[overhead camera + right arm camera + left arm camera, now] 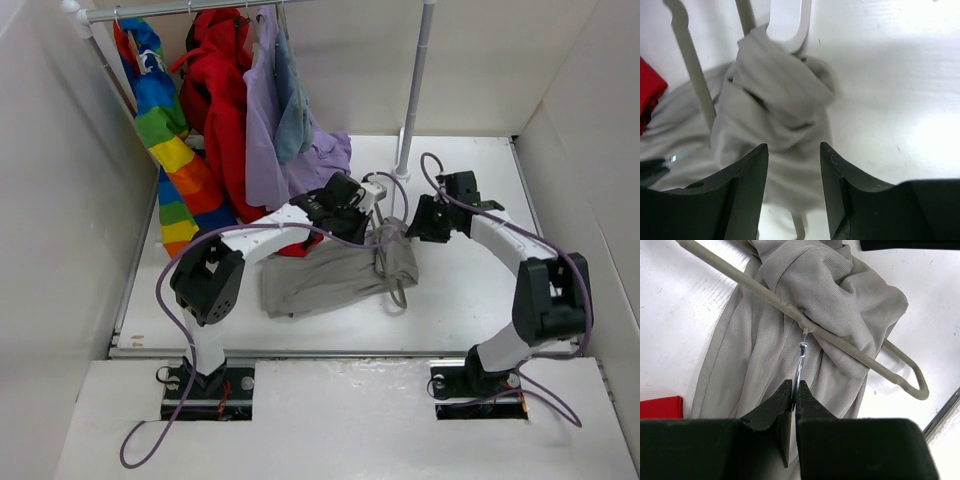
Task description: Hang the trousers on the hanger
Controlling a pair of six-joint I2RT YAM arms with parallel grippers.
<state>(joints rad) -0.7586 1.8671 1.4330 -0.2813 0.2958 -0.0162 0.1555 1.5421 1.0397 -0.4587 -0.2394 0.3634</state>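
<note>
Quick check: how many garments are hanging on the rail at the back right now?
4, left to right: the rainbow-striped garment, the red coat, the lilac garment, and the small blue-grey garment overlapping it. They crowd together, so another may be hidden behind.

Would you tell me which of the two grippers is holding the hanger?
The left gripper: it is shut on the hook of the hanger, while the right gripper hangs open over the trousers.

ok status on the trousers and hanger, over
Left pincer shut on the hanger hook. Right pincer open above the bunched trousers. Trousers looped over the hanger rod, lying on the table. No obstruction seen.
</note>
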